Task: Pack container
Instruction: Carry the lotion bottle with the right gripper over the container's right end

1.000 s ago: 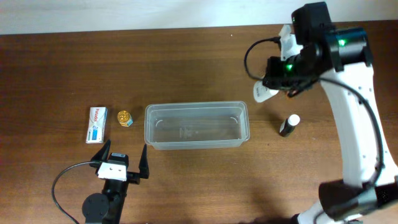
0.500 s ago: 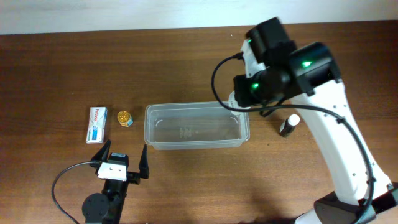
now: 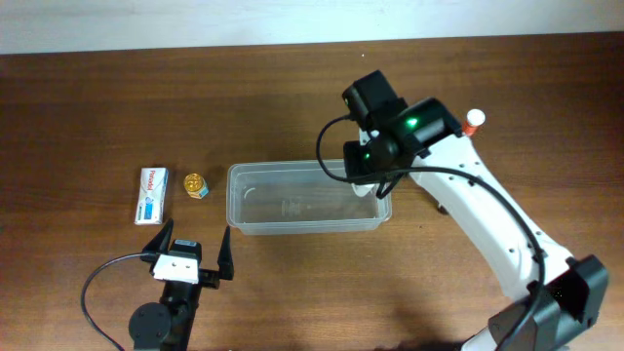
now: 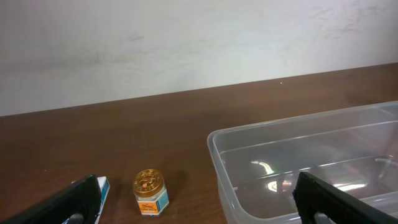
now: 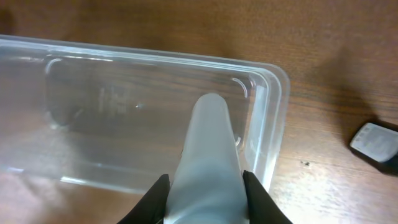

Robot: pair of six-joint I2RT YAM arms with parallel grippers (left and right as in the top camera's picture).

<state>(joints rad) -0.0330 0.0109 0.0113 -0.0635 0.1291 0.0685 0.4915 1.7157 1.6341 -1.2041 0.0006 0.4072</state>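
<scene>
right end effector (image 5: 207, 194): clamped shut on a pale white tube-ish thing (image 5: 208, 140). The fingers pinch its wide end and the narrow end points away from the wrist. Can't tell exactly what it is, tbh.

what just changed: a second ago this arm was out past the tub's right end, over bare desk (image 3: 97, 107), with the same white thing in its grip. Now it has swung in and hangs over the tub.

container (image 3: 292, 228): its right end sits straight below the right end effector, and the rest runs off toward the left arm's side. It looks like there's nothing in it yet, just reflections.

white thing vs the tub: its tip lies over the floor of the tub, just inside the end wall. It's held above the floor, not resting on it, as far as I can see.

left end effector (image 3: 193, 246): wide open and holding nothing. The tub is just ahead of it to its right, and a gold-lidded jar (image 3: 197, 185) and a white-and-blue box (image 3: 151, 194) are ahead to its left.

dark bottle (image 5: 376, 142): on the desk, off to the right of the right end effector, outside the tub.

what that means: I'd say the carry is basically done and the drop-off comes next. This would be the first item packed, with the bottle, orange tube, jar and box left to go.

watch out: the end wall is close to the tip, so a sloppy release could clip the rim.
</scene>
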